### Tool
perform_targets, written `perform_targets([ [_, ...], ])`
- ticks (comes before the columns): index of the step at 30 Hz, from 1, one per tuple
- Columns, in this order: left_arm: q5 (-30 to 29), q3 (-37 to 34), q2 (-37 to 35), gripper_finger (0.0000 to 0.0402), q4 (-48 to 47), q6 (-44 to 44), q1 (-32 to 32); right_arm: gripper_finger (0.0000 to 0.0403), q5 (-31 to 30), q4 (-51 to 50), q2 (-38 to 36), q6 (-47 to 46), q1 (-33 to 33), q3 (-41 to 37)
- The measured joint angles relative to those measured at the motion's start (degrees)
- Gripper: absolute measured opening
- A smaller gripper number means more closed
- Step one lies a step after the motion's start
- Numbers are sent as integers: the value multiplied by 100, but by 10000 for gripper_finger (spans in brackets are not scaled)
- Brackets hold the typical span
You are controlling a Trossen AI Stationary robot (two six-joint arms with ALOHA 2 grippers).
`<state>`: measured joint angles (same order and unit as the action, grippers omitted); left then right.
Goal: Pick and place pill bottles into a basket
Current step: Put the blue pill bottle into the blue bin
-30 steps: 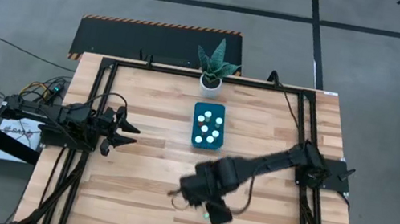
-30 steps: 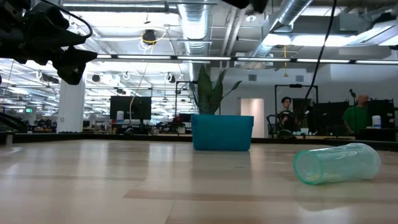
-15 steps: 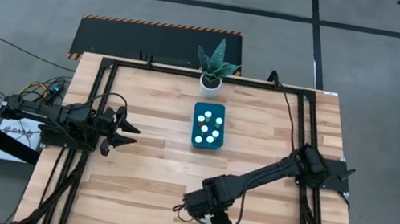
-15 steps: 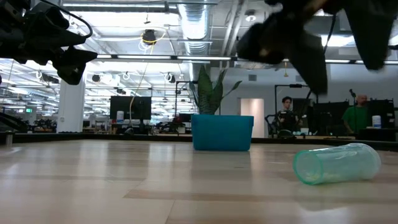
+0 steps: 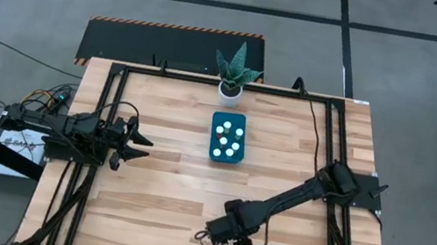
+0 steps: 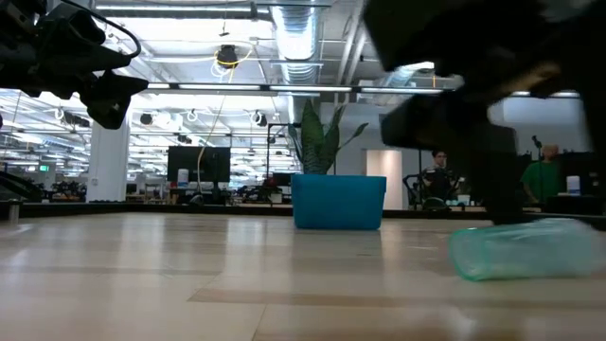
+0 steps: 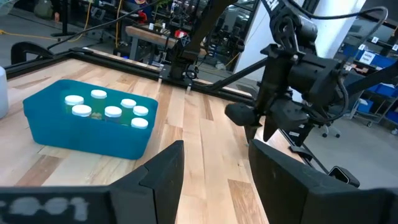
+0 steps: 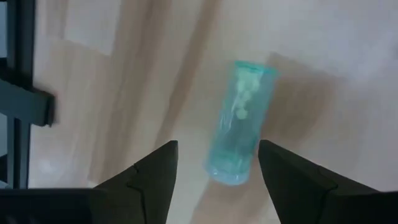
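A translucent teal pill bottle [image 8: 242, 130] lies on its side on the wood near the table's front edge; pale lumps show inside it. It also shows in the low view, as the bottle [image 6: 519, 250]. My right gripper [image 8: 217, 146] hangs just above it, pointing down and open, with the bottle ahead of the gap between the fingers; I see no touch. In the high view my right gripper [image 5: 215, 236] hides the bottle. The teal-blue basket [image 5: 214, 148] stands mid-table with several white-capped bottles [image 7: 112, 112] upright in it. My left gripper [image 5: 140, 145] waits open at the left edge.
A white pot with a green plant [image 5: 233, 76] stands at the far edge behind the basket. Black frame rails [image 5: 107, 122] run along both sides of the table. Bare wood lies between the basket and the lying bottle. People show in the room beyond the table.
My right gripper has come down steeply toward the lying bottle and a little toward the table's near edge, and now hangs close over it. The bottle has stayed where it lay.
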<state>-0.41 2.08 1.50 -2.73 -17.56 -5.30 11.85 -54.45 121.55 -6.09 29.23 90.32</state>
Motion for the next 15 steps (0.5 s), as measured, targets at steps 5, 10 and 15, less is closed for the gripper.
perform_targets([
  [5,-1,1,0,170,1,0,0,217,-141,360,-3,-35,195,-351],
  [10,0,1,0,170,1,-1,-1,180,-227,480,-19,-152,251,-431],
  [15,-1,-1,0,170,1,0,-2,112,-246,590,-11,-312,130,-402],
])
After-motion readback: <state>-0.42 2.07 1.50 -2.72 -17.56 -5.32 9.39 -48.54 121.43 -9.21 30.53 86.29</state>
